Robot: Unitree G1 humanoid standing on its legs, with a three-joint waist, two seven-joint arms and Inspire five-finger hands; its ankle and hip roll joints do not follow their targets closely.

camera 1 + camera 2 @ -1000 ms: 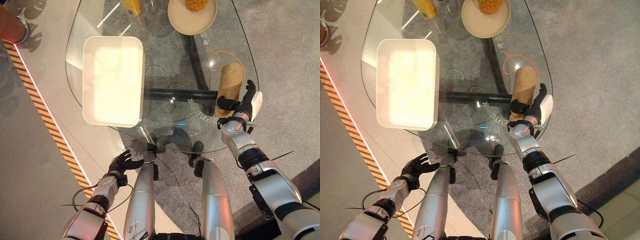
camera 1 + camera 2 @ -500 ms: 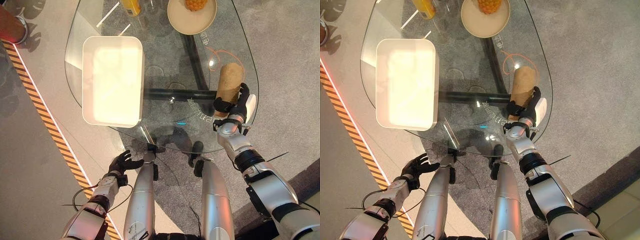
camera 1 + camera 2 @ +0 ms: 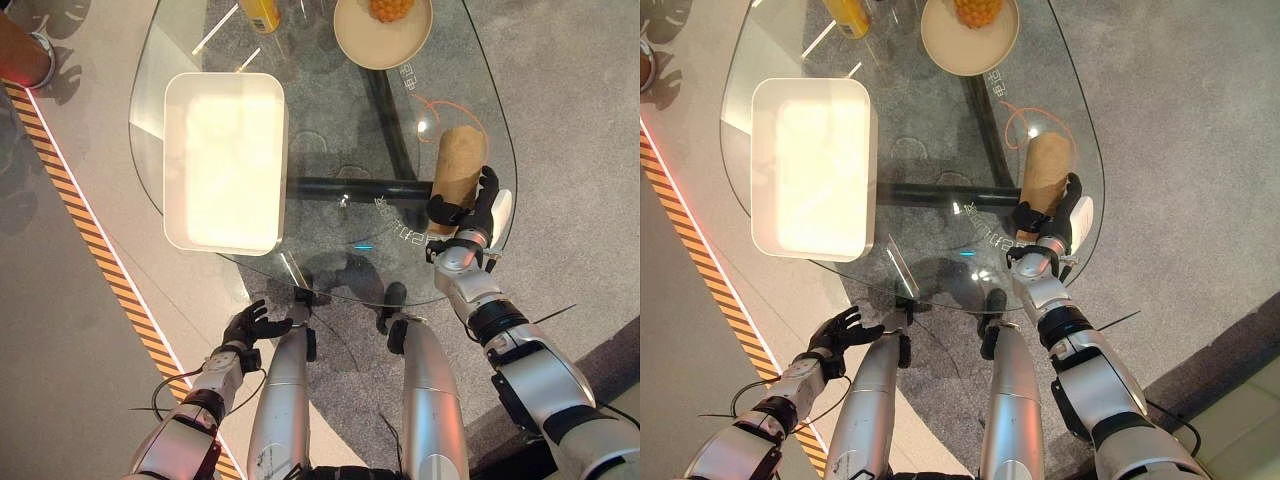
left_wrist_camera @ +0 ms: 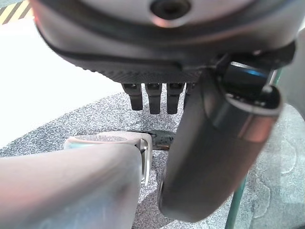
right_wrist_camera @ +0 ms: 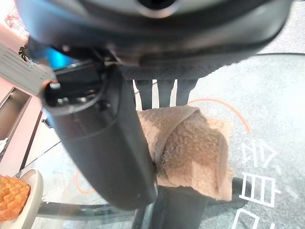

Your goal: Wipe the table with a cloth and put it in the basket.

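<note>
Across the glass table [image 3: 200, 30], the largest thing is the white basket [image 3: 225, 160], lying on the table's left half with its near short wall close to the table's near rim and its left wall close to the left rim. Right of the basket a broad bare stretch of glass runs to the cloth, crossed underneath by the dark table frame. White characters are printed on the glass near the right front rim, and more beside the bowl; an orange ring is drawn on the glass by the cloth; none of it is clear enough to read.

Beyond the basket, at the far rim, sit a beige bowl [image 3: 383, 40] holding orange food and a yellow bottle [image 3: 262, 14], partly cut off.

Right of the basket, close to the table's right rim, lies the tan cloth [image 3: 458, 165], rolled lengthwise. The right hand [image 3: 472, 212] is at its near end, fingers and thumb open on either side of it.

Below the table's near rim, on the basket's side, the left hand [image 3: 249, 326] hangs over the floor with fingers loosely spread, holding nothing. A striped line [image 3: 80, 220] runs along the floor left of the table.
</note>
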